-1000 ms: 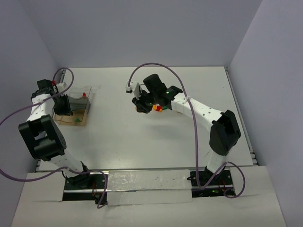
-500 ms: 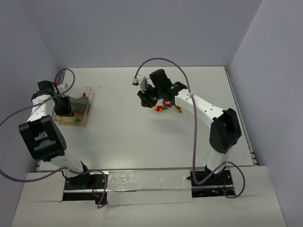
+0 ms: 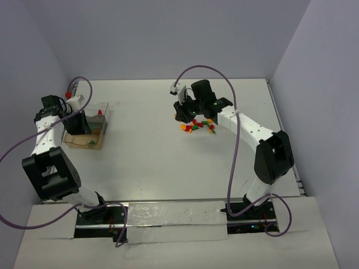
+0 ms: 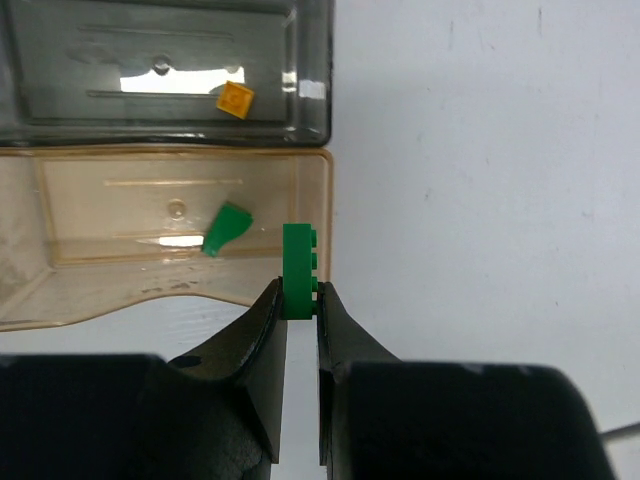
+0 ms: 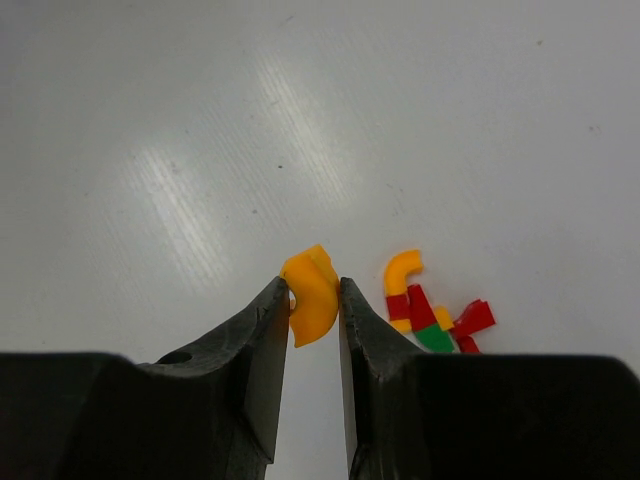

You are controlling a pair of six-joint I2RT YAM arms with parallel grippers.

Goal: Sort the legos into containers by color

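Edges first: your left hand [image 4: 298, 303] is pressed onto one green brick [image 4: 298, 265], held upright between the fingertips. That brick hangs right at the right-hand wall of the amber tray [image 4: 100, 200], on the line between tray and bare worktop [image 4: 480, 200]. You cannot tell from the wrist view whether it touches the rim. To its right the worktop is open; to its left lies the tray floor.

Beyond the amber tray, wall to wall with it, sits the smoky tray [image 4: 200, 45]. You have two trays in that view. The amber one holds one green sloped piece [image 4: 228, 228]; the smoky one holds one orange-yellow square brick [image 4: 236, 98].

From above, the containers [image 3: 92, 130] sit close to the worktop's left edge and the side wall, so room there is tight. A wide bare stretch lies between them and the pile of legos [image 3: 196, 126].

Your right hand [image 5: 312, 300] pinches one orange-yellow curved piece [image 5: 310, 280], raised over bare worktop just left of the pile. In the pile you can count:
- one curved orange-yellow piece [image 5: 402, 268]
- at least two small yellow bits [image 5: 443, 318]
- at least three green pieces [image 5: 433, 338]
- at least three red ones [image 5: 472, 317]

The finger hides the pile's lower edge.
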